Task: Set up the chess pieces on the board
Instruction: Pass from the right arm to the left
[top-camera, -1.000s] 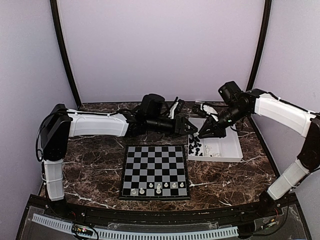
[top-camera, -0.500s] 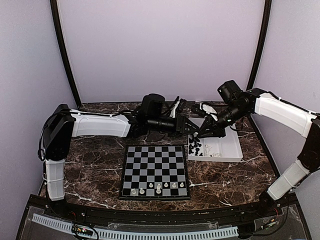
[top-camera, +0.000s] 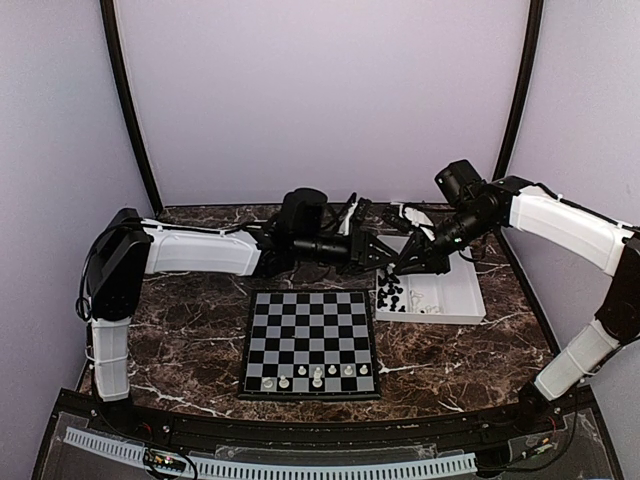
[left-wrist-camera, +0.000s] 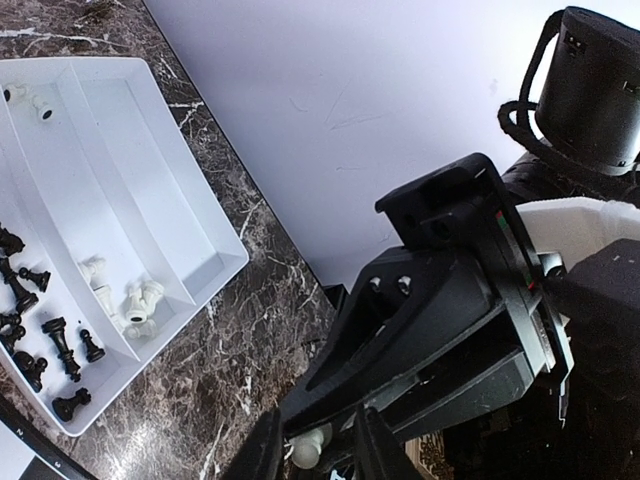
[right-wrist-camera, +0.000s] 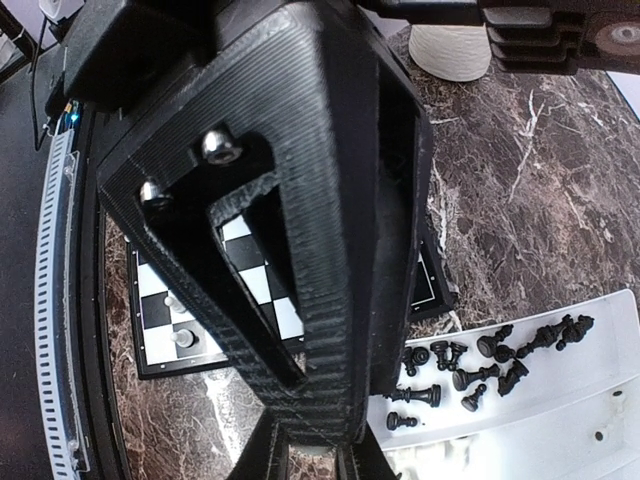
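My grippers meet tip to tip above the table, over the left end of the white tray (top-camera: 455, 300). My right gripper (top-camera: 400, 268) is shut on a small white chess piece (left-wrist-camera: 303, 450), which shows pale between its fingertips in the left wrist view. My left gripper (top-camera: 385, 258) is partly open, its fingers (left-wrist-camera: 265, 455) either side of that piece. The board (top-camera: 310, 320) lies in front of them. Several white pieces (top-camera: 317, 378) stand on its near row. Black pieces (top-camera: 392, 295) and a few white pieces (left-wrist-camera: 130, 300) lie in the tray.
The tray (left-wrist-camera: 150, 200) has long compartments and sits right of the board on the dark marble table (top-camera: 190, 320). A white cylindrical object (right-wrist-camera: 450, 45) stands at the back near the wall. The board's corner (right-wrist-camera: 250, 280) shows under the grippers.
My left gripper and my right gripper have hardly moved, and their tips still meet. The pieces on the board have not moved.
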